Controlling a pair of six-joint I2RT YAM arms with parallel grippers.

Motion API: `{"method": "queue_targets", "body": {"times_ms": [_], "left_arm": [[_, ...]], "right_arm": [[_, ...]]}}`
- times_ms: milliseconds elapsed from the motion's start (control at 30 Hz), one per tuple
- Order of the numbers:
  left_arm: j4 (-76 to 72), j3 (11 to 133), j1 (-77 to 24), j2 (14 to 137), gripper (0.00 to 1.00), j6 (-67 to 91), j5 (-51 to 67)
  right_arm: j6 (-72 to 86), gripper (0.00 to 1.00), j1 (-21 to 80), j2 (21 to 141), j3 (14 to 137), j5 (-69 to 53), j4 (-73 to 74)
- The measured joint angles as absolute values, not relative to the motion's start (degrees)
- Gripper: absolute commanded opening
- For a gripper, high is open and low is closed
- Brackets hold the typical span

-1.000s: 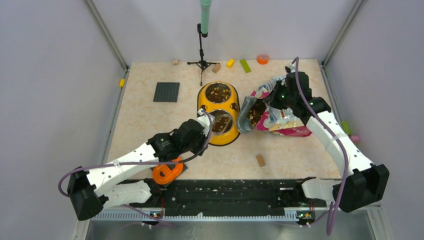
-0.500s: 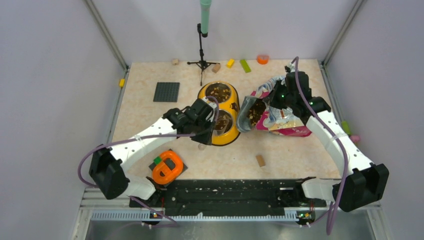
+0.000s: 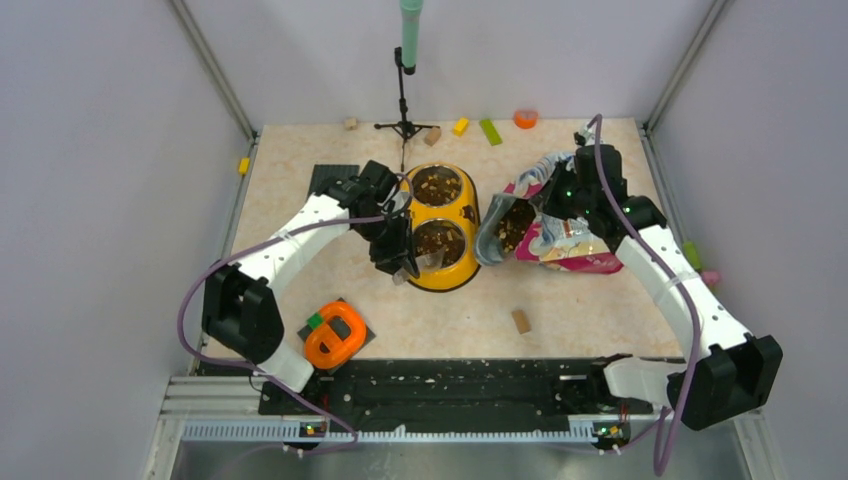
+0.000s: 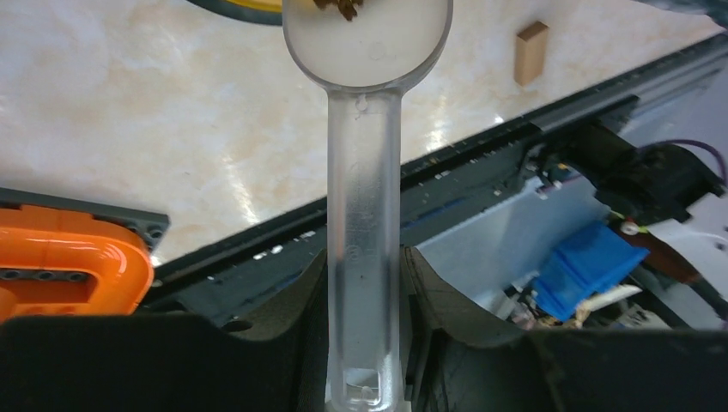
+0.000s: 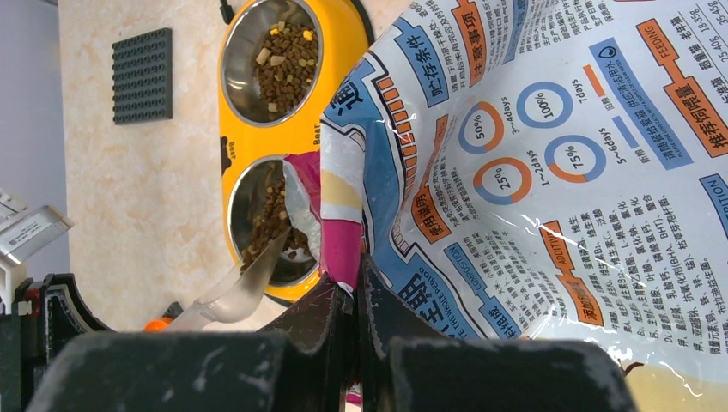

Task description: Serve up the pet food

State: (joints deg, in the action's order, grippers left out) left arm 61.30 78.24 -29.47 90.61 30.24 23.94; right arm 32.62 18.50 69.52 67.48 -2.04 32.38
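Observation:
A yellow two-bowl feeder (image 3: 470, 213) stands mid-table, and both steel bowls hold dark-brown pet food (image 3: 437, 186). My left gripper (image 3: 398, 258) is shut on the handle of a clear plastic scoop (image 4: 367, 51). The scoop is tipped at the near bowl's left rim, with a few pellets at its far edge. It also shows in the right wrist view (image 5: 230, 296). My right gripper (image 5: 354, 279) is shut on the edge of the magenta and blue-white bag (image 5: 532, 172). The bag (image 3: 565, 240) lies right of the feeder, its open mouth showing kibble.
A tan block (image 3: 521, 320) lies near the front. An orange ring (image 3: 335, 335) sits on a dark plate at front left. A dark grey baseplate (image 3: 328, 172) lies behind my left arm. A tripod stand (image 3: 404, 125) and small bricks line the back edge.
My left arm has turned at the near bowl's left side, carrying the scoop, which now points toward the table's front. The right arm and bag have barely moved.

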Motion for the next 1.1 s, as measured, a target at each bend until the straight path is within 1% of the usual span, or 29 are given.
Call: {"method": "queue_targets", "body": {"times_ms": [300,600,933,1100], "left_arm": [[60.4,78.1,-25.8,90.7,0.0,36.6,36.3],[59.0,77.2,-22.2,90.5,0.0,41.7,41.2],[60.0,77.3,-21.4,89.1,0.0,42.0,42.3],[63.0,80.6,-22.8,88.1,0.0,36.0,36.1]], "right_arm": [[32.6,0.0,18.5,69.0,67.5,-1.6,32.7],[32.6,0.0,18.5,68.9,67.5,-1.5,32.8],[32.6,0.0,18.5,68.9,67.5,-1.4,32.8],[31.6,0.0,18.5,68.9,67.5,-1.3,32.9]]}}
